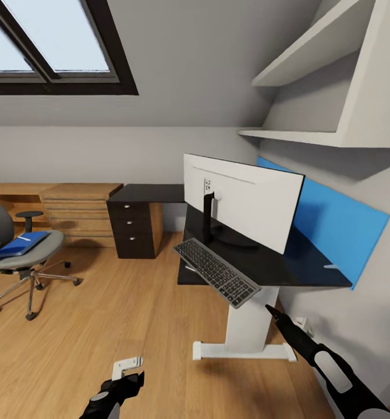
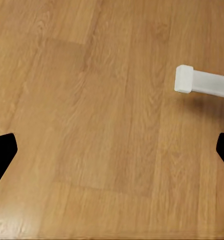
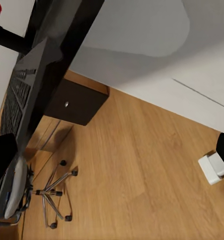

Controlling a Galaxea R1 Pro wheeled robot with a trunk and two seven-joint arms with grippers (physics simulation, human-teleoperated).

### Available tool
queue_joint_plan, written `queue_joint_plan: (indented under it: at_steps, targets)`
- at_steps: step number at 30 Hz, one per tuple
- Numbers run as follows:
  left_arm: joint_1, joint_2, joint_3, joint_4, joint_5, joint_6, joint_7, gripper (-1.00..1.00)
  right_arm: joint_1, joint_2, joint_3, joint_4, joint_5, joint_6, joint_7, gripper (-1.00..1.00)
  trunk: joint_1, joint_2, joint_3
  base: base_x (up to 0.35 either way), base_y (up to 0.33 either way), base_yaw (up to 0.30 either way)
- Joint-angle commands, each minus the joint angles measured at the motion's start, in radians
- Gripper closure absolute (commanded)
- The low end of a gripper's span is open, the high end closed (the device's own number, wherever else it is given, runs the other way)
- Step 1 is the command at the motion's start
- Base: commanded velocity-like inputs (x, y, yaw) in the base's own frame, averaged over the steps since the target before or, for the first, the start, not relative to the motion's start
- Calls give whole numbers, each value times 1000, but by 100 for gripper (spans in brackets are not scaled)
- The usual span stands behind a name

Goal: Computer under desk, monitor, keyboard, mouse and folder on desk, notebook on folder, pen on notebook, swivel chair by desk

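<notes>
Wood floor (image 1: 131,326), keyboard (image 1: 216,272) overhanging desk (image 1: 288,265) edge

Open wooden floor (image 1: 131,326) is lying clear between the swivel chair (image 1: 20,256) and the desk (image 1: 288,262) — the keyboard (image 1: 217,272) is overhanging the desk's near edge, the monitor (image 1: 241,201) blocking behind it — white pedestal leg (image 1: 247,331) standing below.

You are looking at the black-topped desk (image 1: 311,270) with its bright blue back panel, where the wide white-backed monitor (image 1: 241,201) is standing and the slim dark-keyed keyboard (image 1: 216,272) is overhanging the near edge; the flat blue folder (image 1: 21,244) is lying on the grey swivel chair (image 1: 20,256).
</notes>
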Motion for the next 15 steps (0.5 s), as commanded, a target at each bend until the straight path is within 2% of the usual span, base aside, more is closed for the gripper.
queue_joint_plan:
  at_steps: [1, 6, 12, 15]
  targets:
    - [0, 1, -1, 4, 11, 6, 5, -100, -1, 0, 0, -1, -11, 6, 2, -100, 4, -8, -4, 0, 0, 0]
    - [0, 2, -1, 48, 20, 8, 7, -100, -1, 0, -1, -9, -11, 5, 3, -100, 23, -43, -20, 0, 0, 0]
    - [0, 2, 0, 87, 24, 6, 10, -100, -1, -1, 2, -97, -12, 11, 1, -100, 46, -85, -39, 0, 0, 0]
    - [0, 3, 5, 99, 25, 5, 11, -100, -1, 0, 5, -106, -11, 11, 1, -100, 46, -85, -39, 0, 0, 0]
